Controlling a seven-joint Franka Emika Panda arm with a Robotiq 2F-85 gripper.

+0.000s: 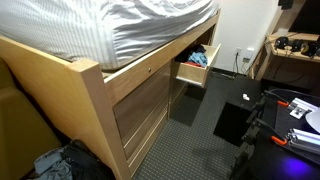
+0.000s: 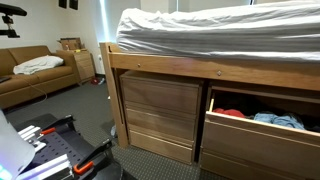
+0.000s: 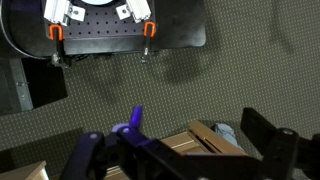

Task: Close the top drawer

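The top drawer [image 1: 191, 74] is a shallow light-wood drawer under the bed, pulled open. In an exterior view its flat front [image 2: 256, 146] stands out from the frame, with red and blue clothes [image 2: 262, 118] inside. In the wrist view a corner of the bed frame with a bit of blue cloth [image 3: 226, 131] beside it shows at the bottom edge. My gripper [image 3: 175, 138] is open, with its two dark fingers either side of that corner and apart from it. The gripper shows in only one exterior view, at the very top edge.
The bed has a white striped sheet [image 1: 120, 25] on a wood frame with taller closed panels [image 2: 158, 115]. The robot base [image 3: 100, 25] stands on a black table on grey carpet. A brown sofa [image 2: 35, 75] is at the far left, a desk [image 1: 295, 50] at the right, and a black mat [image 1: 232, 120] lies on the floor.
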